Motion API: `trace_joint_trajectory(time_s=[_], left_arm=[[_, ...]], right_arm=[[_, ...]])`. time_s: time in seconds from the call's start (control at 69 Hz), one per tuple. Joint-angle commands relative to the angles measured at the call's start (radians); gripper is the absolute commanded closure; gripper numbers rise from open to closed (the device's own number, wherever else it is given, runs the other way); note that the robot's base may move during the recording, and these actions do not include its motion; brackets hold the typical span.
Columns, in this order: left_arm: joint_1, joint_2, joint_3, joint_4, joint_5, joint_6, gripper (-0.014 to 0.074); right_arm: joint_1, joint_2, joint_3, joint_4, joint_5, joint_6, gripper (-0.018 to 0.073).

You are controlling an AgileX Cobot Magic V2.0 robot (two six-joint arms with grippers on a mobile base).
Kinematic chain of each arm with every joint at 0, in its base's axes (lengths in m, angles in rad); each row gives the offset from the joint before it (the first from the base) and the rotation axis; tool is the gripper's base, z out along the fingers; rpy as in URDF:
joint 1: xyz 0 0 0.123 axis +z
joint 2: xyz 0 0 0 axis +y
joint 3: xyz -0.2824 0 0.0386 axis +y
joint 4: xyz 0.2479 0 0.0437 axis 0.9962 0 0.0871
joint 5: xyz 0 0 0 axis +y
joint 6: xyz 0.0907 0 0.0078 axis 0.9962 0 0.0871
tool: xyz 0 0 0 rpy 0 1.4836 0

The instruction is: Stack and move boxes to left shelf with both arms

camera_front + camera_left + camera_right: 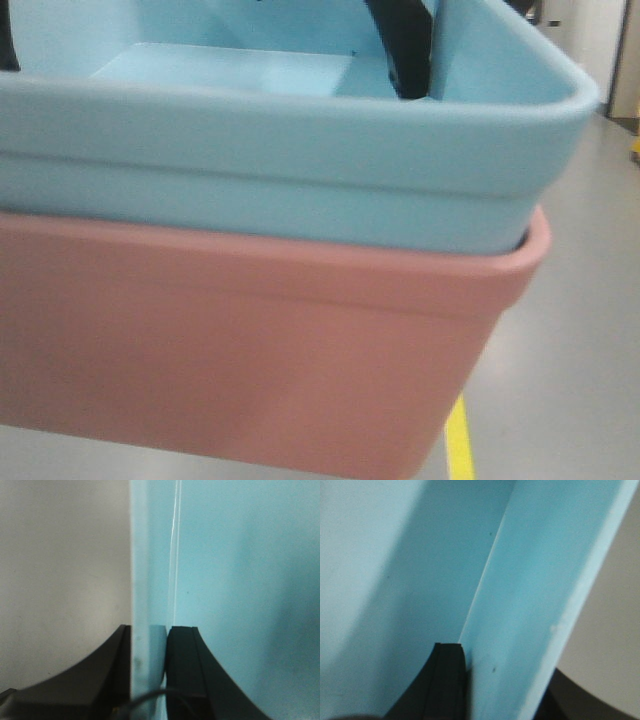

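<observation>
The light blue box (300, 170) sits nested inside the salmon pink box (250, 340), and the pair fills the front view, off the floor. My left gripper (148, 652) is shut on the blue box's left wall (150, 580), one dark finger on each side. My right gripper (507, 680) is shut on the right wall (530, 605), with one finger (447, 680) inside and the other outside. In the front view the right inner finger (400, 50) reaches down into the blue box. The left shelf is out of view.
Grey floor (570, 330) lies to the right of the boxes, with a yellow line (458, 440) painted on it. A pale wall or doorway (600, 40) stands at the far right.
</observation>
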Motion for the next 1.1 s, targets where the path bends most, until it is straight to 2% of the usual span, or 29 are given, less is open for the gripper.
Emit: trace_joint_trajectory(time_s=[0.0,1.087], left_arm=[[-0.045,-0.015,-0.047,-0.076,-0.290,-0.015,0.0608],[-0.045,-0.015,-0.047,-0.080,-0.290,-0.015,0.0608]], right_arm=[[0.025,-0.029,-0.052,0.003,-0.191,0.040,0.0503],[0.022,-0.029,-0.052,0.003,-0.156,0.040,0.0503]])
